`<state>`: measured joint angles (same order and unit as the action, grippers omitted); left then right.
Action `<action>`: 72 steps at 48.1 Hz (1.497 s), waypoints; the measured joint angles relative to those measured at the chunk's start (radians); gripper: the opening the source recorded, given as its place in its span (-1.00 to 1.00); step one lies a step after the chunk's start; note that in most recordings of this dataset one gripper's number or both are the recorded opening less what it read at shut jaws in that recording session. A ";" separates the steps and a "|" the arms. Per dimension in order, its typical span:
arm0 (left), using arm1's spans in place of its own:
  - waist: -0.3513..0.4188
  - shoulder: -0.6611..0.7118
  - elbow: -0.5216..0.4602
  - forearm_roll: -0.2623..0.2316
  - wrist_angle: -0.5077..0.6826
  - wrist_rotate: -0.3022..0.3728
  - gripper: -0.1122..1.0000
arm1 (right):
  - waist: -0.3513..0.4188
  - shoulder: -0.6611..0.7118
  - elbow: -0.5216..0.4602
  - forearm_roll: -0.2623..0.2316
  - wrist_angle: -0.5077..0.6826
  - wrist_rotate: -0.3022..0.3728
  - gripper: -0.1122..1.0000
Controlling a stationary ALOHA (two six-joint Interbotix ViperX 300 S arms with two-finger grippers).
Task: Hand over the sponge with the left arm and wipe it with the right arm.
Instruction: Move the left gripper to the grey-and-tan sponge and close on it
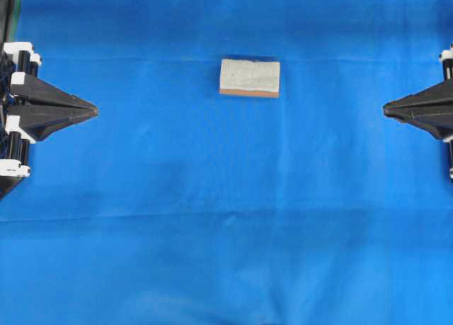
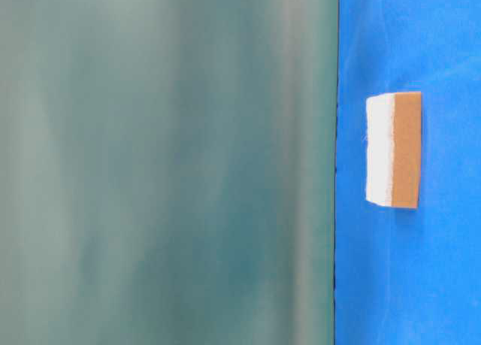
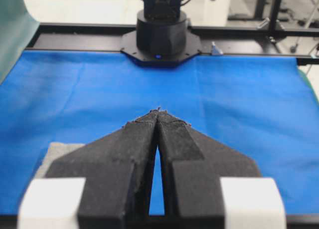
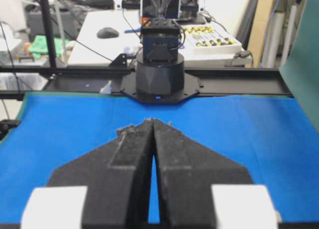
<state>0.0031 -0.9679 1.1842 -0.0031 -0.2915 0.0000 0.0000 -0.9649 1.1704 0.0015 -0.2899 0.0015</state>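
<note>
Sponge [image 1: 249, 78] lay flat on the blue cloth [image 1: 226, 219], its pale rough layer facing up and the thin orange-tan base showing along its near edge in the overhead view. It sat alone, untouched, roughly midway between the two arms and a little toward the far side of the line joining their tips.

To the left of the sponge and well apart from it, the left gripper [image 1: 94, 111] pointed toward the middle of the cloth with its two black fingers pressed together at the tips and nothing between them. In the left wrist view the same gripper [image 3: 158, 111] showed its tips meeting, a narrow slit widening only toward the white end blocks, and a corner of the sponge [image 3: 62, 150] peeked out at the lower left, beside the left finger [image 3: 124, 149].

To the right of the sponge, equally well apart from it, the right gripper [image 1: 386, 110] mirrored the left one, tips closed on nothing. The right wrist view showed that gripper [image 4: 152, 121] with its fingers together over bare cloth.

From table level the sponge [image 2: 394, 149] appeared on the cloth beside a grey-green backdrop [image 2: 165, 164], white layer and tan base side by side.
</note>
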 measured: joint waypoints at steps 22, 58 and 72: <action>0.132 0.175 -0.048 -0.025 -0.060 0.023 -0.80 | 0.000 0.017 -0.014 -0.003 0.032 -0.008 -0.80; 0.265 0.874 -0.390 -0.025 -0.071 0.196 0.89 | -0.003 0.025 -0.012 -0.003 0.046 -0.005 -0.80; 0.276 1.058 -0.485 -0.025 -0.066 0.199 0.90 | -0.025 0.034 -0.014 -0.003 0.057 -0.005 -0.80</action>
<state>0.2792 0.0905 0.6995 -0.0276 -0.3574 0.1994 -0.0245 -0.9311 1.1566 -0.0015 -0.2332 -0.0031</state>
